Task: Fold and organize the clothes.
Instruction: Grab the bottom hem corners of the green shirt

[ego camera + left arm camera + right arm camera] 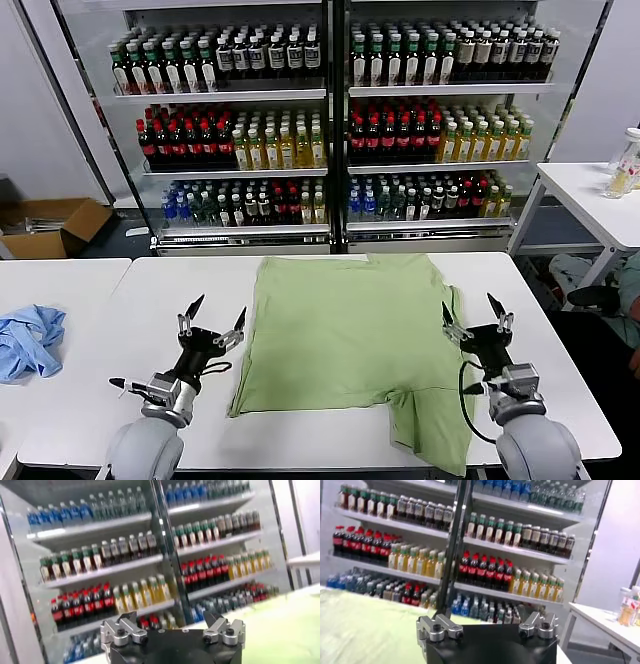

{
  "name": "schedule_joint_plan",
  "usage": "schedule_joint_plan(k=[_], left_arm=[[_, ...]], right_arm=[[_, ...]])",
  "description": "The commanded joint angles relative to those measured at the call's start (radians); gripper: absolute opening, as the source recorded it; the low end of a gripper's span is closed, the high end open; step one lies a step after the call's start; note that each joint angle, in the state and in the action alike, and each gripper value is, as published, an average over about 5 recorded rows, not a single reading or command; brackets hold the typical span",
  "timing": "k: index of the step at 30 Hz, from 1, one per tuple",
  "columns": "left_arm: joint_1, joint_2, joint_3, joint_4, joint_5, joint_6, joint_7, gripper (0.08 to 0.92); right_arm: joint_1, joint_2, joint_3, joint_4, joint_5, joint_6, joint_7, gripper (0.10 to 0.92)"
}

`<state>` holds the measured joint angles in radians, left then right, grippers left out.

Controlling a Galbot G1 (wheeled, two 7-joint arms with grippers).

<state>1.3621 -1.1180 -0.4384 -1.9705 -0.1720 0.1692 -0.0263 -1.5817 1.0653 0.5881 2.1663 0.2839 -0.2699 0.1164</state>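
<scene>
Both my grippers hang with jaws spread wide and hold nothing: my left gripper (212, 322) sits over the white table (90, 330) just beside the left edge of the light green shirt (340, 330), my right gripper (472, 318) at its right edge. That shirt lies flat in the middle of the table, one part draping over the near edge. Off to my left rests a crumpled light blue garment (28, 340).

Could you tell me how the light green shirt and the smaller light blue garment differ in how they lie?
The light green shirt lies spread flat on the middle table; the light blue garment sits crumpled on the left table. The shirt is far larger, with one part overhanging the near edge. Neither is held.
</scene>
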Motion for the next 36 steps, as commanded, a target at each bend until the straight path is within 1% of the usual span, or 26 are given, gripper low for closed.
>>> schedule_joint_plan(k=[1, 6, 9, 17, 26, 33, 36], left_arm=[[0.204, 0.071, 0.004, -0.168, -0.136, 0.28, -0.05, 0.823], [0.238, 0.071, 0.014, -0.204, -0.185, 0.342, -0.072, 0.823], [0.252, 0.064, 0.025, -0.21, -0.193, 0.356, -0.081, 0.823], [0.239, 0.029, 0.043, -0.168, -0.198, 0.376, -0.102, 0.823], [0.231, 0.014, 0.04, -0.154, -0.219, 0.386, -0.132, 0.823], [0.229, 0.013, 0.036, -0.146, -0.207, 0.399, -0.152, 0.823], [0.229, 0.013, 0.039, -0.146, -0.207, 0.4, -0.153, 0.812]], right_arm=[[-0.256, -0.047, 0.044, 0.109, 0.068, -0.004, 0.003, 0.823], [-0.317, -0.037, 0.009, 0.105, 0.054, 0.001, 0.011, 0.823], [-0.326, -0.031, -0.008, 0.095, 0.046, 0.002, 0.024, 0.823], [-0.322, -0.017, -0.018, 0.064, 0.029, -0.016, 0.062, 0.823], [-0.32, -0.008, -0.043, 0.042, 0.053, -0.012, 0.074, 0.823], [-0.298, 0.015, -0.09, 0.018, 0.04, -0.014, 0.079, 0.82], [-0.285, 0.022, -0.109, 0.01, 0.042, -0.021, 0.085, 0.775]])
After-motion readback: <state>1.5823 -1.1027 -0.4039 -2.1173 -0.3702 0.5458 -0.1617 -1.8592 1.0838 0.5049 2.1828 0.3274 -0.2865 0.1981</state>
